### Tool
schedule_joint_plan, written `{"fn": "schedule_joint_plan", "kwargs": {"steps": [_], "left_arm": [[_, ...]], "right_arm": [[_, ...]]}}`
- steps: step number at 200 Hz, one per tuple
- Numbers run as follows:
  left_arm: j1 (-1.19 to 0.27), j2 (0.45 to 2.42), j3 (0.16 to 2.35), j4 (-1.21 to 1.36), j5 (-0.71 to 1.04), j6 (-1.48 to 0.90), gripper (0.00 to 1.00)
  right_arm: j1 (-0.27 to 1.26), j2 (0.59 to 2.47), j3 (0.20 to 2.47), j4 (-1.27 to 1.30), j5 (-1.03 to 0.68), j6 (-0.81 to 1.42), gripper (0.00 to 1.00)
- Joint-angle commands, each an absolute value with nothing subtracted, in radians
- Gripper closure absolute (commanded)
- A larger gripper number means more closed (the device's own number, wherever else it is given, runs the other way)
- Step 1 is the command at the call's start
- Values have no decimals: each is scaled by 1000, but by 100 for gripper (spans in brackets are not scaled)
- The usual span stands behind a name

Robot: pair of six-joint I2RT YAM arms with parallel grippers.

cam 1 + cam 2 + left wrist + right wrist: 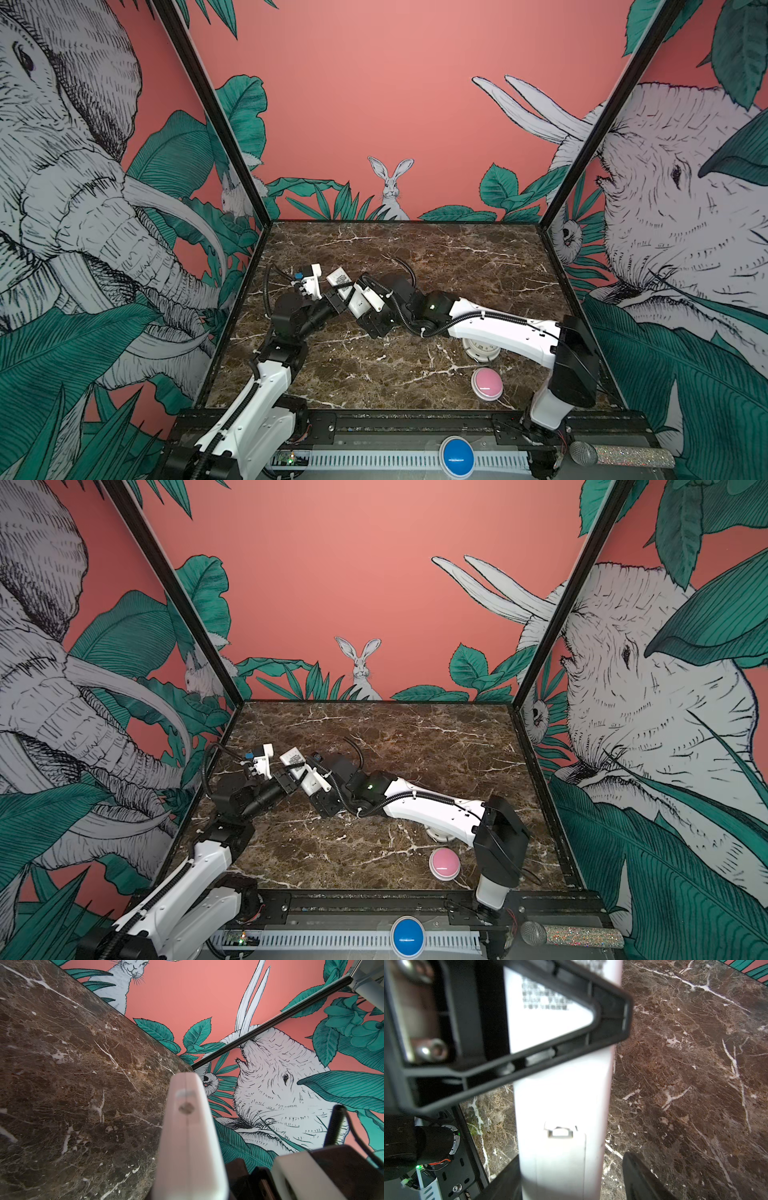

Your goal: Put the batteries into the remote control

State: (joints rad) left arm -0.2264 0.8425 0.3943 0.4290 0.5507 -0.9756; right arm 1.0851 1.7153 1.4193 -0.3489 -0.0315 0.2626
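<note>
Slim white remote (337,277) is held up over the table's left-middle, back side showing. It's glossy plastic w/ rounded edges. Right wrist view gets the long plain back (560,1101). There's a rectangular cover (560,1167) outlined at one end w/ a small latch notch (560,1132), and a white sticker (542,1018) toward the other. The sticker has small black print, too blurred to read. Left wrist view catches the narrow edge (187,1126), w/ a seam down the middle and one small round dimple.

Left gripper (336,297) is clamped tight across the remote by the sticker, and its black triangular finger (608,1012) crosses the label. Right gripper (571,1169) straddles the cover end, jaws apart. One finger sits against the remote's side, the other stands off w/ marble showing in the gap.

Table (436,257) is brown marble w/ white veins and a black rim. Broad open marble runs from the remote to the far edge and the right wall. Front right, a round white clock (480,351) sits partly under the right arm (498,328), w/ a pink dome button (487,384) near it. On the front rail are a blue button (457,455) and a glitter mic (623,456).
</note>
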Motion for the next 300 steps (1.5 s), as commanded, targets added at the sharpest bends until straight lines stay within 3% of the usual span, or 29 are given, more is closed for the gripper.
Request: {"fn": "schedule_joint_plan", "kwargs": {"steps": [1,85,127,156,172,232,300], "left_arm": [[-224,835,414,470,540,-988,100],[-224,868,411,501,548,-992,100],[-224,886,413,499,560,-983,100],[-224,896,409,495,573,-975,100],[-224,899,410,495,581,-975,91],[-224,912,435,442,643,-913,36],[-224,898,459,417,730,-842,17]], "right_arm": [[1080,1720,1429,-315,-41,276,30],[1061,1720,1387,-263,-87,299,57],[1052,1713,1374,-249,-109,296,83],[1047,1708,1365,-248,-109,295,94],[1043,1700,1351,-232,-114,300,97],[1010,1631,1262,-151,-156,333,100],[957,1549,1190,-100,-209,350,100]]}}
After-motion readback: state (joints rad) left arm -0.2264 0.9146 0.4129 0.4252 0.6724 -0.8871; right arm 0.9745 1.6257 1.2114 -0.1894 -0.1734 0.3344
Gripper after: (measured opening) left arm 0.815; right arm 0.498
